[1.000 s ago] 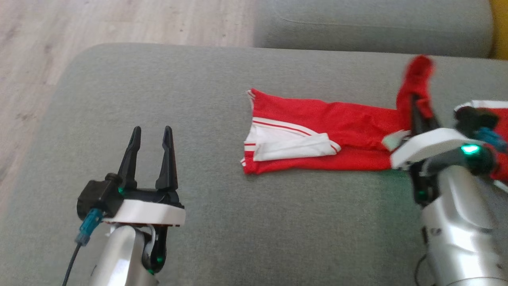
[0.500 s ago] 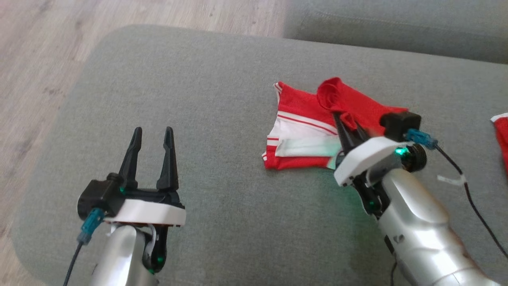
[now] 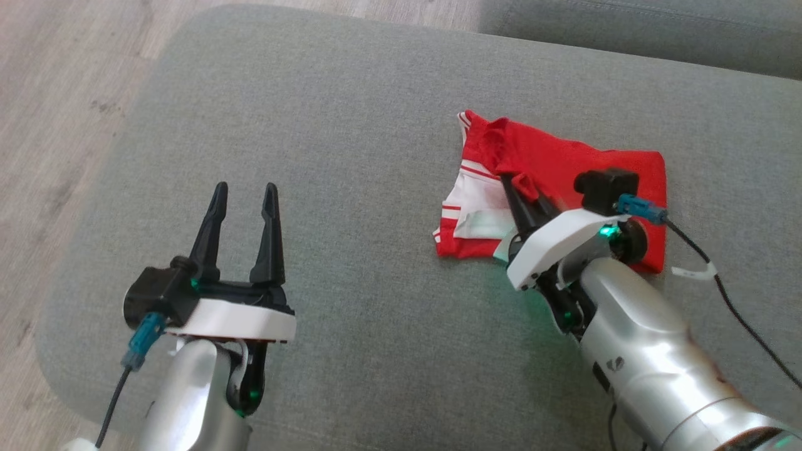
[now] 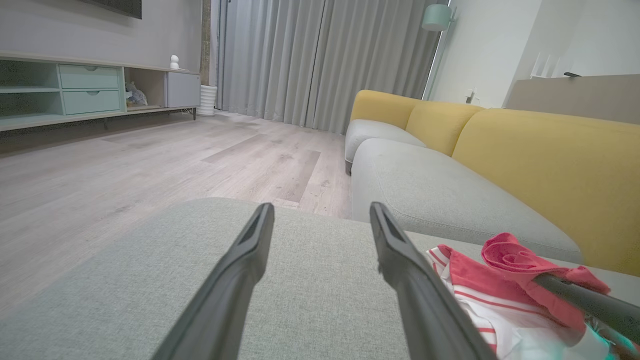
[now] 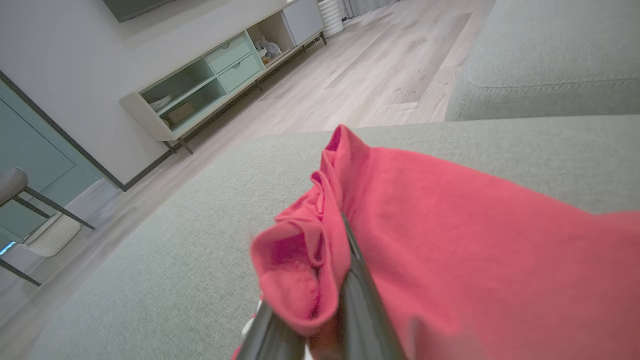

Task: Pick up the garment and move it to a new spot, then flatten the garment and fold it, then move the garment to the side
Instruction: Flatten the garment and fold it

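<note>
- Red jersey garment with white striped trim [image 3: 564,163]: lies on the right half of the grey woven-fabric seat cushion [image 3: 351,156], nearer its far edge than its near one. The red upper layer is doubled over the white-striped portion, which shows at the left side. One bunched red corner stands lifted off the rest, because it is pinched.
- Right gripper [image 3: 515,183]: two long dark fingers clenched on that bunched red corner; in the right wrist view the cloth wraps round the closed fingers [image 5: 345,220]. It appears to be carrying the corner across the lower layer, so the step in hand looks like folding.
- Left gripper [image 3: 245,188]: released, jaws wide apart and holding nothing, hovering over bare cushion near the near-left corner, well apart from the garment. Probably parked there to leave the fold unobstructed.
- Seat cushion, condition: broad and flat, bearing the garment; bare fabric to the left offers room for the final move aside.
- Pale wood-plank floor [image 3: 56,94]: beyond the cushion's left edge.
- Second grey seat cushion [image 3: 626,31]: beyond the far edge, with a yellow upholstered sofa back [image 4: 550,160] behind it.
</note>
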You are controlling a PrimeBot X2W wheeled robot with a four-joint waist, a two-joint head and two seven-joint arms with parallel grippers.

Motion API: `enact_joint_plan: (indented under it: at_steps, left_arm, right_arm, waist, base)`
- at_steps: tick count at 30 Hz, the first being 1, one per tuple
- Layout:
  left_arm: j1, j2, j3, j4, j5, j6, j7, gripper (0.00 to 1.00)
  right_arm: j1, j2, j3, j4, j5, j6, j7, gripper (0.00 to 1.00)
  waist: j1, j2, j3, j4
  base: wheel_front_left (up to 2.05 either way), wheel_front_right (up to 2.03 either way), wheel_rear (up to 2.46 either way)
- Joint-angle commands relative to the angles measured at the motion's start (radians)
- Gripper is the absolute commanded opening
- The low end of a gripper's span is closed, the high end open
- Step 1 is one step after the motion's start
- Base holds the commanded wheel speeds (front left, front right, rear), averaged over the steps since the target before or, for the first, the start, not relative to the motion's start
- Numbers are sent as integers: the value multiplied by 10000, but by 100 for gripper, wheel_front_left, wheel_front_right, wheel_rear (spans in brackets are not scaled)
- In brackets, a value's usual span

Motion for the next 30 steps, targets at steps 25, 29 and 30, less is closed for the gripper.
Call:
enact_joint_plan:
  at_steps: [25, 29, 30]
  left_arm:
    - [-47, 276, 556, -432, -35, 132, -51, 100]
    - [141, 235, 674, -549, -24, 174, -51, 100]
    - [182, 228, 693, -558, -10, 177, -51, 100]
  right_arm:
    - [-465, 76, -915, -1131, 1027, -7, -507, 100]
    - [325, -337, -2567, -1847, -728, -7, -508, 100]
    - [563, -382, -2963, -2065, -1164, -7, -508, 100]
  waist:
    - [-1, 0, -681, -1552]
    - [-1, 0, -802, -1850]
    - [-1, 0, -828, -1917]
  base:
    - [0, 0, 0]
    - [0, 0, 0]
    - [0, 0, 0]
